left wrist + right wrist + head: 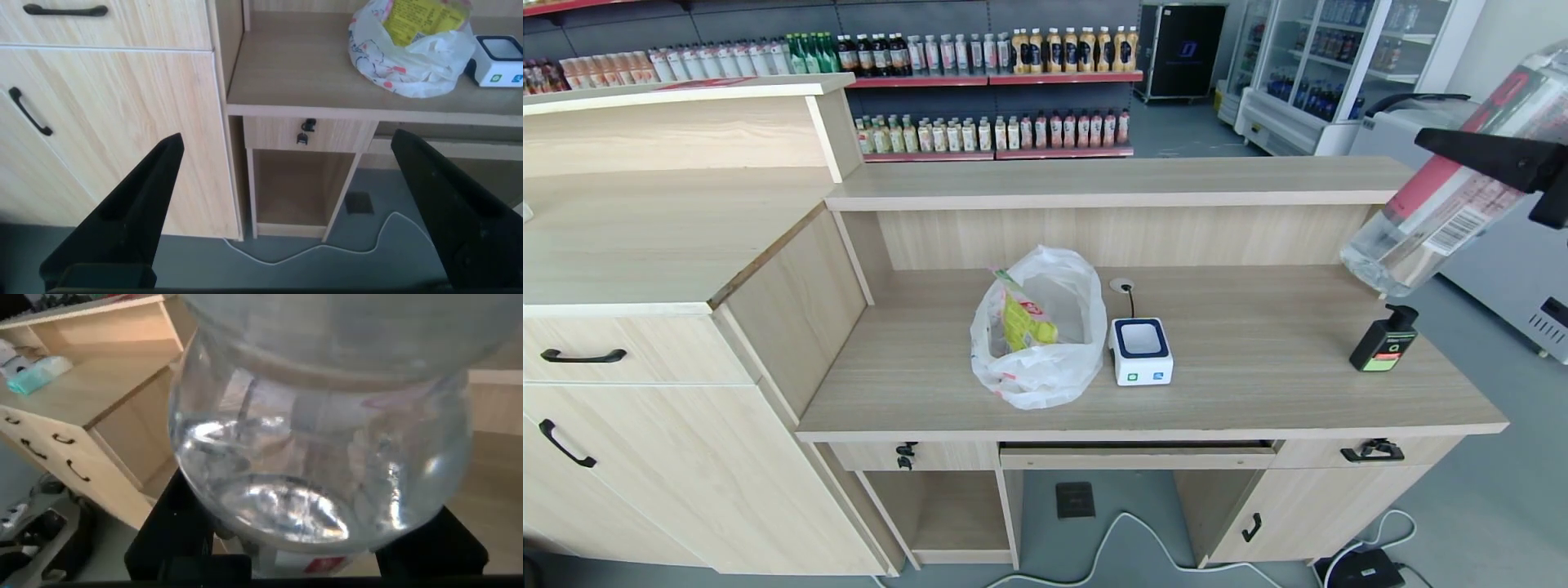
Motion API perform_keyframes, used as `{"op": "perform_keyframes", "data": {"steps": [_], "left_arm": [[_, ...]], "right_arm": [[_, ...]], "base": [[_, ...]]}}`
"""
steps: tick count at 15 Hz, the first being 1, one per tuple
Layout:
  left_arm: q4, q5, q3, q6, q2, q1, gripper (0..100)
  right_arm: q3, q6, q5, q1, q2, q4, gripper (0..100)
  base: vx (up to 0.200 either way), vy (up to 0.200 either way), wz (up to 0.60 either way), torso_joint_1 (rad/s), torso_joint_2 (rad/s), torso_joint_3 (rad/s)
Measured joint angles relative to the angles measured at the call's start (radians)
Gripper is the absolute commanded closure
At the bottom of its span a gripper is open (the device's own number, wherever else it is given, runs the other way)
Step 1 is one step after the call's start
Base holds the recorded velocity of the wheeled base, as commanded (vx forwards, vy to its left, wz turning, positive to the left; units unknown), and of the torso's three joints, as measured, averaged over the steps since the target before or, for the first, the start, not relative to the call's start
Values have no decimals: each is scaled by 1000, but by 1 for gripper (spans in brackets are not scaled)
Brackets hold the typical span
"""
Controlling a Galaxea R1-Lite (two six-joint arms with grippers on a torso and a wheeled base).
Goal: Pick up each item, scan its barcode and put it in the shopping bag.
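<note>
The clear bottle (pixel 1421 224) is wearing a red label with a white panel of black barcode stripes, while the black pump bottle (pixel 1384 341) is showing a green label. The translucent white shopping bag (pixel 1045 371), dotted with small red print, is letting a yellow-green packet (pixel 1025 322) with a red mark show through, and the white scanner (pixel 1141 355) is displaying a dark blue frame around a pale window, plus one green and one blue square on its front. The counter (pixel 1258 384) is showing pale wood grain, its drawer handle (pixel 1372 451) standing out black.

Between scanner (pixel 1141 351) and pump bottle (pixel 1383 340) the desk (pixel 1258 351) offers room; shopping bag (pixel 1039 328) hugs scanner.
</note>
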Motion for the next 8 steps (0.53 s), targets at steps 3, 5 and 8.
{"op": "perform_keyframes", "data": {"steps": [3, 5, 8], "left_arm": [[0, 0, 0, 0, 0, 0, 0], [0, 0, 0, 0, 0, 0, 0], [0, 0, 0, 0, 0, 0, 0]], "right_arm": [[16, -236, -30, -166, 100, -43, 100], [39, -290, -30, -242, 147, -127, 100], [79, -331, -30, -307, 203, -237, 100]], "base": [[0, 0, 0, 0, 0, 0], [0, 0, 0, 0, 0, 0], [0, 0, 0, 0, 0, 0]]}}
